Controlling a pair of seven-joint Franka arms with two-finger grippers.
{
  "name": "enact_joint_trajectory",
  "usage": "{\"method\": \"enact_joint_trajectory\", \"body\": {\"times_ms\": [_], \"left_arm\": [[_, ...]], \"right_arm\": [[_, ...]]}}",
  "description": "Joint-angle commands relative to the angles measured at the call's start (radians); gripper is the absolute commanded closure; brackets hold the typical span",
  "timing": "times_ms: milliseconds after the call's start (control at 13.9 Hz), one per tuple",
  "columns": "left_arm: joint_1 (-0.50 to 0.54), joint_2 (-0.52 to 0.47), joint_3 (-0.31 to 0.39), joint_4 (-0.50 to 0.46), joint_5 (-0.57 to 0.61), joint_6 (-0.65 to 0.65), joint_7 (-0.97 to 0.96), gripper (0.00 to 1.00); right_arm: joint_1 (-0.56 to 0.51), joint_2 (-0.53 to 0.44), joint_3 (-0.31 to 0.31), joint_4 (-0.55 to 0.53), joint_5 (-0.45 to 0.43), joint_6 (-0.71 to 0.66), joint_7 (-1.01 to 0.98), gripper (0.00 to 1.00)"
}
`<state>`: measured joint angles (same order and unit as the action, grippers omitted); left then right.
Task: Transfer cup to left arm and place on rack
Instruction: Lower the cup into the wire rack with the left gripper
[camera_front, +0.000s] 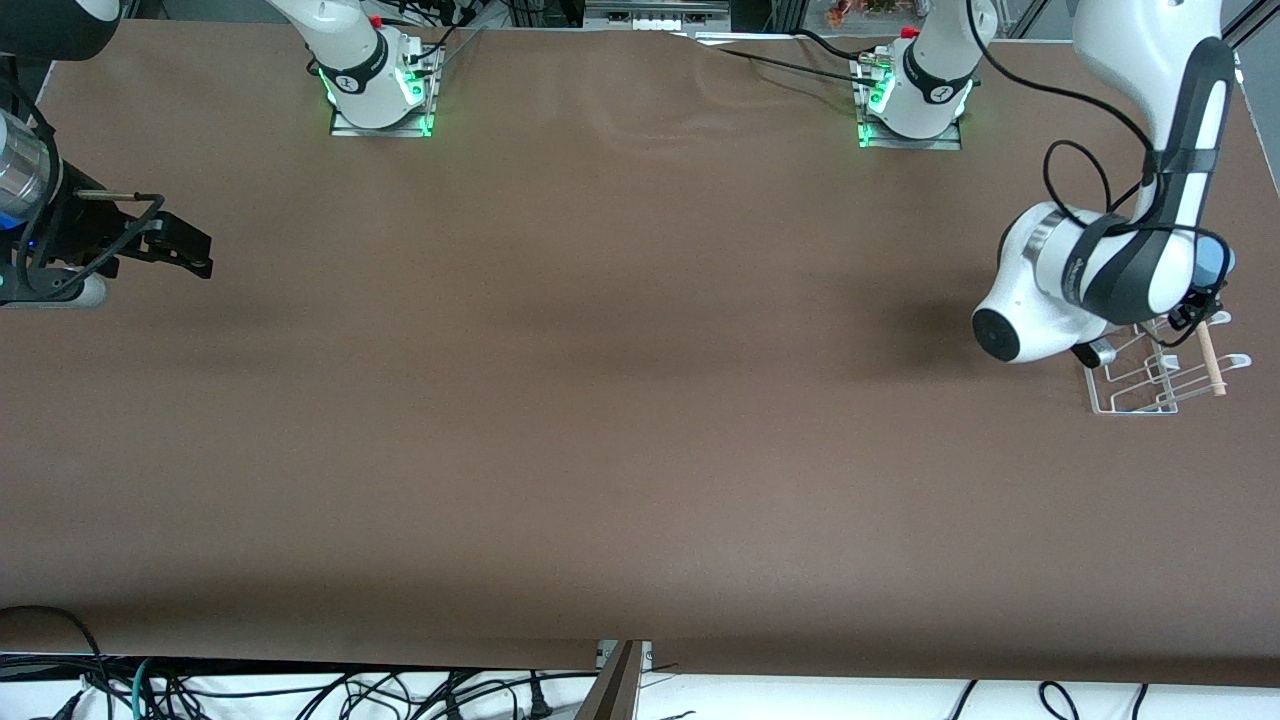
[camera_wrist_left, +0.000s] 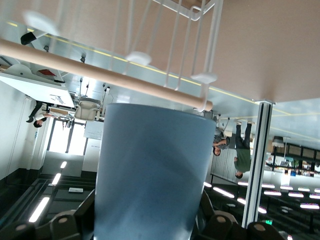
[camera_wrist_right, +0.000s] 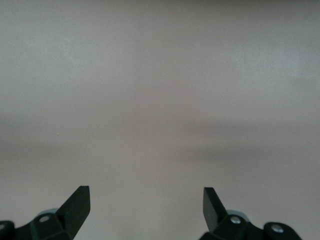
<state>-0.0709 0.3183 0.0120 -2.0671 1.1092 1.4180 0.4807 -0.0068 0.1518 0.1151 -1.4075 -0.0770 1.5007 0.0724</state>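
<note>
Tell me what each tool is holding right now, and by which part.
The left tool grips the light-blue cup by its side wall, at the rack. The right tool is open, holding nothing.

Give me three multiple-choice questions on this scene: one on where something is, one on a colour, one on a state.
1. Where is the left pincer?
A. over the rack
B. over the table's middle
C. beside the right arm's base

2. What colour is the cup?
A. red
B. light blue
C. green

3. How is the right pincer?
A. shut on the cup
B. shut, empty
C. open, empty

Answers: 1 A, it hangs above the rack; 2 B, the left wrist view shows it; 3 C, its fingers stand apart over bare table.
</note>
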Motion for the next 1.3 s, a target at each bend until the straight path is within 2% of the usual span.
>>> {"method": "enact_joint_trajectory", "body": {"times_ms": [0, 216, 721, 937, 1009, 1081, 1153, 1225], "left_arm": [[0.029, -0.088, -0.009, -0.158, 0.078, 0.062, -0.092, 1.00], [0.097, -0.088, -0.009, -0.185, 0.089, 0.157, -0.108, 1.00], [0.098, -0.076, -0.010, -0.215, 0.095, 0.185, -0.162, 1.00], [0.095, -0.062, -0.012, -0.215, 0.095, 0.196, -0.168, 0.94], [0.095, -0.059, -0.012, -0.215, 0.095, 0.197, -0.169, 0.85], [0.094, -0.051, -0.012, -0.215, 0.095, 0.199, -0.174, 0.68], [0.092, -0.050, -0.012, -0.215, 0.099, 0.200, -0.175, 0.01], [0.088, -0.050, -0.012, -0.215, 0.107, 0.202, -0.175, 0.00]], "right_arm": [[-0.004, -0.015, 0.003, -0.005, -0.009, -0.010, -0.017, 0.00], [-0.002, -0.015, 0.003, -0.004, -0.007, -0.010, -0.017, 0.00], [-0.005, -0.015, 0.003, -0.004, -0.009, -0.008, -0.020, 0.00], [-0.006, -0.015, 0.003, -0.004, -0.007, -0.005, -0.020, 0.00], [-0.006, -0.015, 0.003, -0.004, -0.007, -0.005, -0.020, 0.00], [-0.006, -0.015, 0.003, -0.004, -0.007, -0.007, -0.020, 0.00], [-0.007, -0.015, 0.003, -0.004, -0.007, -0.007, -0.022, 0.00], [-0.007, -0.014, 0.001, -0.004, -0.007, -0.007, -0.029, 0.00]]}}
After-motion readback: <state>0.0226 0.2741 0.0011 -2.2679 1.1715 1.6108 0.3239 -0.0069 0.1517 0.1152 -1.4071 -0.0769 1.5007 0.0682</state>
